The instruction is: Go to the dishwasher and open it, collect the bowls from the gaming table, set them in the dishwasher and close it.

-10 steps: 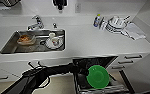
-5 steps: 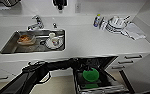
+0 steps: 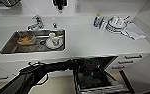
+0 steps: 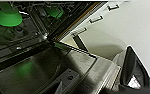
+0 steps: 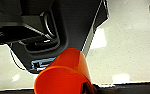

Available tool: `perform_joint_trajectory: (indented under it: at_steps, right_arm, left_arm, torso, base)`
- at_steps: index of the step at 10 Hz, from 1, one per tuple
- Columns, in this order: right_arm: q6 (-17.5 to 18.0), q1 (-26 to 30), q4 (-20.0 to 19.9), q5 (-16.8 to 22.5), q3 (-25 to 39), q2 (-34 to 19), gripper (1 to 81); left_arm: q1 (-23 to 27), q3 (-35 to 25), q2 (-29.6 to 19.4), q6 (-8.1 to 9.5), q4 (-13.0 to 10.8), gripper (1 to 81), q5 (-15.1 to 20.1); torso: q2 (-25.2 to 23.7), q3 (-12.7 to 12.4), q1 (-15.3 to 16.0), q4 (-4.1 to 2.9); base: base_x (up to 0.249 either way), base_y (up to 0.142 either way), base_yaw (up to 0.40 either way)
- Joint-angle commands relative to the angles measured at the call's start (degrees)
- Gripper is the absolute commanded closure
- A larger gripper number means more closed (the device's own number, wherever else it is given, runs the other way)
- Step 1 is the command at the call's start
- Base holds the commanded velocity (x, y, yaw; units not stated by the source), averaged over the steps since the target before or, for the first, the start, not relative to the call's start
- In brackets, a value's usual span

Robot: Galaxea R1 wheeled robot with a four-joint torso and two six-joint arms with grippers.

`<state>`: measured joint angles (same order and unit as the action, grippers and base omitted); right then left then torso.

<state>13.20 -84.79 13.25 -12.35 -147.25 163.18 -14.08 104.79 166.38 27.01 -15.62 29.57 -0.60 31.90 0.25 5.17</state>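
White counter (image 3: 91, 40) runs the full width of the head view, with one steel sink (image 3: 11, 48) set into it at the left. One dishwasher (image 3: 98, 75) sits below the counter edge, right of centre: door dropped open, dark inside, racks visible. White drawers (image 3: 131, 60) with bar handles are just right of it.

Left arm (image 3: 41, 72) comes in from lower left and reaches to the dishwasher opening; the sleeve and a loose cable cover the cupboard fronts under the sink. Can't tell from any view how far the left gripper's fingers are parted.

Bowls: two green shapes in the left wrist view, one large green bowl (image 4: 6, 16) and its reflection in the steel side wall, both inside the dishwasher. Translucent bright green, and a green glow reflects off the steel inner door (image 4: 28, 72). One orange bowl (image 5: 63, 75) shows in the right wrist view, glossy, tipped on its side, close to the camera at the right gripper, over pale floor. Grip isn't visible, so can't tell its state.

Sink holds one brownish tub (image 3: 26, 39), one white plate (image 3: 52, 43) and a cup (image 3: 52, 35). Tap (image 3: 37, 22) is behind it. Stacked white dishes (image 3: 116, 23), a bottle (image 3: 97, 20) and a cloth (image 3: 134, 31) sit at the counter's right end.
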Motion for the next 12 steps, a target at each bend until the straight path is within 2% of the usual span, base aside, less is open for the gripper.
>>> perform_joint_trajectory:
  at_steps: [1, 4, 5, 6, 8, 10, 12]
  right_arm:
    - [0.24, -0.61, -0.33, 2.94, 1.27, -1.78, 81.1]
    - [1.12, -0.08, -0.16, 2.51, 10.41, -7.32, 81.1]
    - [1.65, -0.17, -0.24, 1.29, 12.94, -9.32, 81.1]
    - [1.82, -0.08, -0.33, 0.31, 15.14, -11.08, 81.1]
    - [2.18, 0.44, -0.24, 0.22, 19.53, -13.98, 81.1]
    - [3.50, 1.14, -0.16, 0.13, 23.51, -16.99, 81.1]
    - [4.73, 2.81, -0.24, 0.22, 27.82, -20.50, 81.1]
  left_arm:
    - [0.96, -6.61, -3.85, -0.12, 0.85, 1.0, 1.10]
    - [-7.68, -14.35, -14.40, -1.00, -0.20, 1.0, 0.66]
    - [-9.95, -18.00, -18.23, -1.26, -1.43, 1.0, 0.66]
    - [-11.45, -21.36, -21.93, -1.26, -1.61, 1.0, 0.66]
    - [-15.92, -25.33, -26.51, -1.35, -1.87, 1.0, -0.03]
    - [-22.68, -25.51, -30.13, -1.26, -3.63, 1.0, -5.75]
    - [-30.43, -24.72, -32.60, -1.26, -6.09, 1.0, -7.78]
  torso:
    - [0.00, 0.00, 0.00, 0.00]
    - [0.00, 0.00, 0.00, 0.00]
    - [0.00, 0.00, 0.00, 0.00]
    - [0.00, 0.00, 0.00, 0.00]
    - [0.00, 0.00, 0.00, 0.00]
    - [0.00, 0.00, 0.00, 0.00]
    - [0.00, 0.00, 0.00, 0.00]
  base:
    - [0.000, 0.000, 0.000]
    - [0.000, 0.000, 0.000]
    - [0.000, 0.000, 0.000]
    - [0.000, 0.000, 0.000]
    - [0.000, 0.000, 0.000]
    - [0.000, 0.000, 0.000]
    - [0.000, 0.000, 0.000]
